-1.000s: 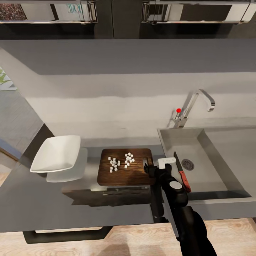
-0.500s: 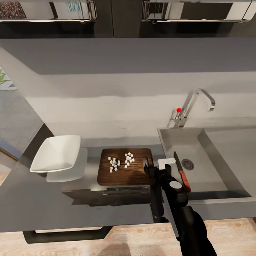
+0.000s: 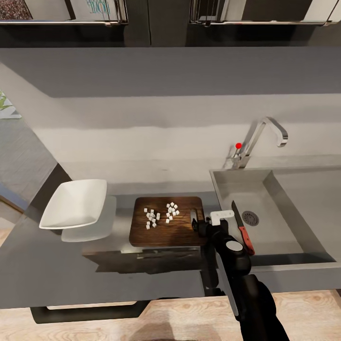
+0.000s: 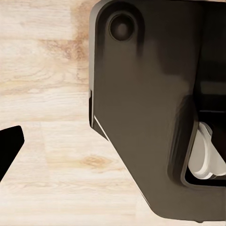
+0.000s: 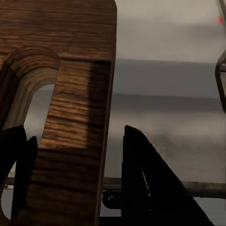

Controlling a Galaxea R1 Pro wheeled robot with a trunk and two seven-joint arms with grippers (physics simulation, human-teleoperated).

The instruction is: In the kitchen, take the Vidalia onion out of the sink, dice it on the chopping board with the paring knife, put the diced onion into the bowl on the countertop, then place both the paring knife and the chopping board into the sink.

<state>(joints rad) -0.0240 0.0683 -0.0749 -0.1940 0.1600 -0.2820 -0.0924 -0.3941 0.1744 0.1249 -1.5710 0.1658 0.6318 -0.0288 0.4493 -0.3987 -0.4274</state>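
From the head camera I see my right gripper [image 3: 198, 226] at the right end of the chopping board [image 3: 166, 221], by its slot hole. In the right wrist view its fingers [image 5: 141, 174] straddle the board's end strip, one through the slot; whether they actually pinch it I cannot tell. White diced onion [image 3: 160, 215] lies scattered on the board. The paring knife [image 3: 241, 228] rests in the sink [image 3: 279, 213] beside the drain. The bowl [image 3: 75, 203] sits on the countertop [image 3: 57, 270], left of the board. My left gripper's state I cannot tell.
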